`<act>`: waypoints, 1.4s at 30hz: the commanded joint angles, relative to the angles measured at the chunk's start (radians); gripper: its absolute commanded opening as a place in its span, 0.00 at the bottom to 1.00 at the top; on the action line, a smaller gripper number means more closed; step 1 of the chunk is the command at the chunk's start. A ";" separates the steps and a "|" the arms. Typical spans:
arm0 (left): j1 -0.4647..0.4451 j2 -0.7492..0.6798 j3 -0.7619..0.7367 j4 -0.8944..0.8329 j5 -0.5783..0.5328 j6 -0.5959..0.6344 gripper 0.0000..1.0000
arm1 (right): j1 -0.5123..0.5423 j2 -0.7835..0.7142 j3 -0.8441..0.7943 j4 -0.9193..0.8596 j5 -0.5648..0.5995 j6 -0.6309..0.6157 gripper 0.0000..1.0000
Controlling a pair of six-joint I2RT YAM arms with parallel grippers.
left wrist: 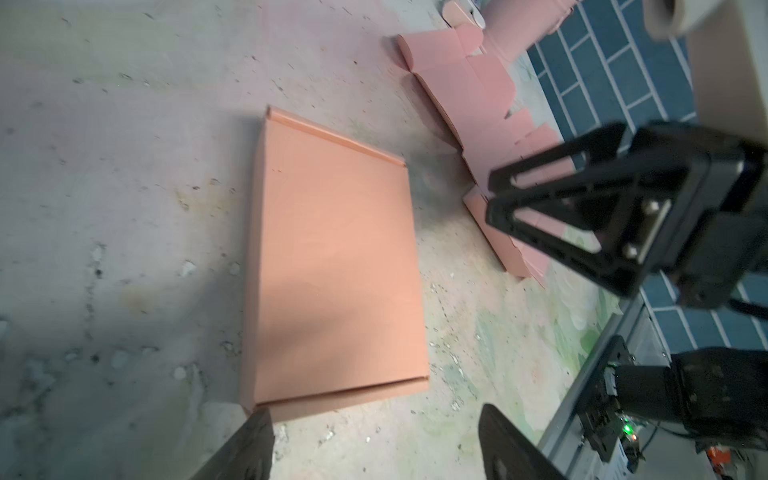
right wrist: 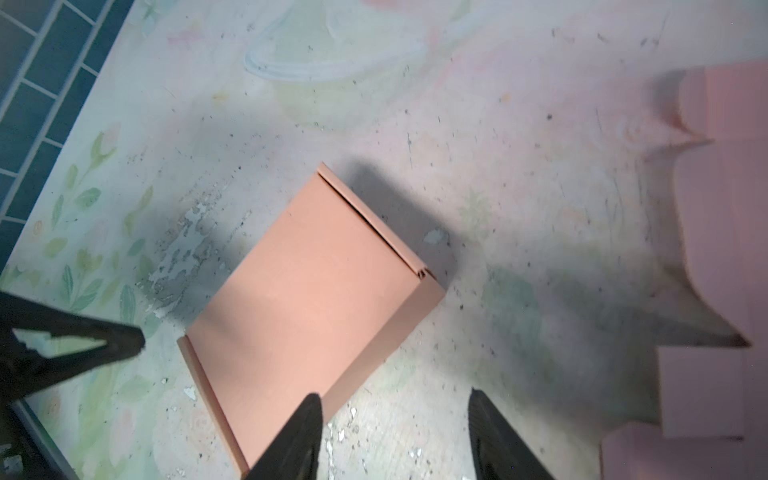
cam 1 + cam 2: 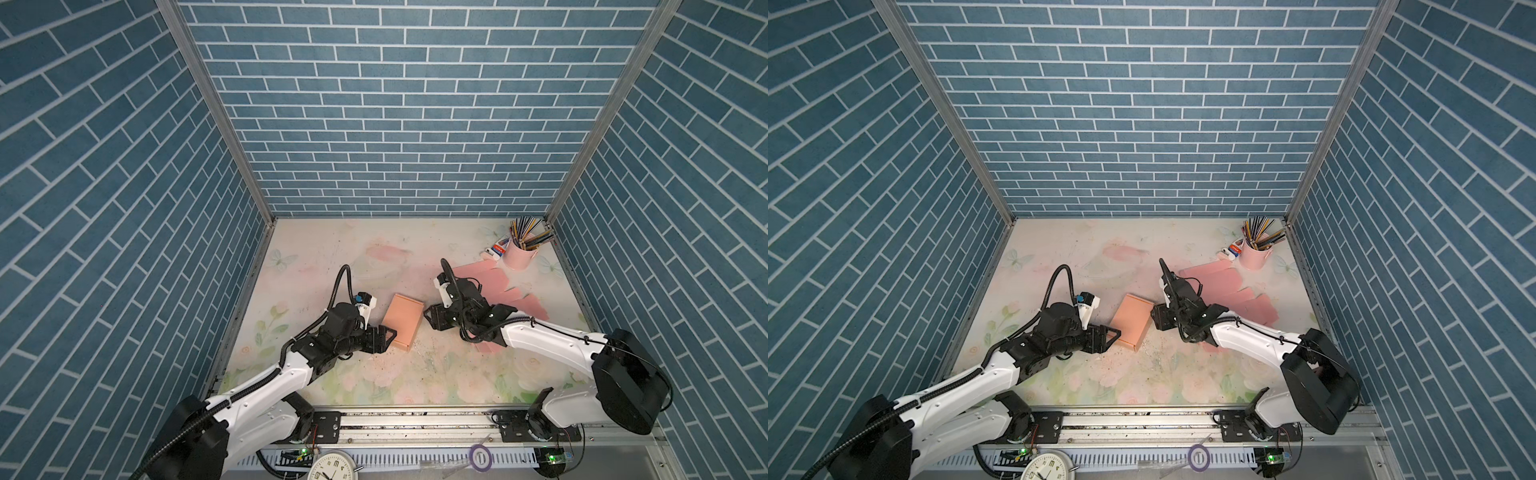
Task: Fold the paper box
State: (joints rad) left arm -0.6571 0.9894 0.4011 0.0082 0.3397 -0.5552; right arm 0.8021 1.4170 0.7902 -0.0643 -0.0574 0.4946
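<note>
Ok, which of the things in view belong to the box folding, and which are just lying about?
In the job: salmon-pink folded paper box; left gripper; right gripper.
Lying about: flat pink cardboard sheets; pink cup of pencils; white round clock; purple tape ring.

Paper box (image 3: 402, 321) seen folded up and closed: shallow, flat rectangular carton, plain salmon-orange card. Laid flat on tabletop (image 3: 332, 262), near its middle, long sides angled slightly off table edges; same pose shown for box (image 3: 1130, 321) in both top views. Narrow raised lip seen along each short end of box (image 1: 336, 266). Thin dark gap noted under lid edge near one corner of box (image 2: 307, 299). Surface unmarked, uncrushed.
</note>
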 commanded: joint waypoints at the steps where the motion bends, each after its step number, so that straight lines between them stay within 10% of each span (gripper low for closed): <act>1: -0.063 -0.024 -0.020 -0.049 -0.020 -0.056 0.80 | -0.024 0.049 0.058 -0.019 -0.062 -0.041 0.62; 24: -0.161 0.102 -0.103 0.240 0.010 -0.163 0.88 | -0.097 0.401 0.337 -0.006 -0.244 -0.118 0.69; 42: -0.048 0.187 -0.092 0.325 0.039 -0.145 0.88 | -0.092 0.412 0.297 0.021 -0.273 -0.088 0.66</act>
State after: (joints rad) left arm -0.7181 1.1637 0.3115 0.3042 0.3630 -0.7143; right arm 0.7078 1.8496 1.1114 -0.0448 -0.3199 0.4110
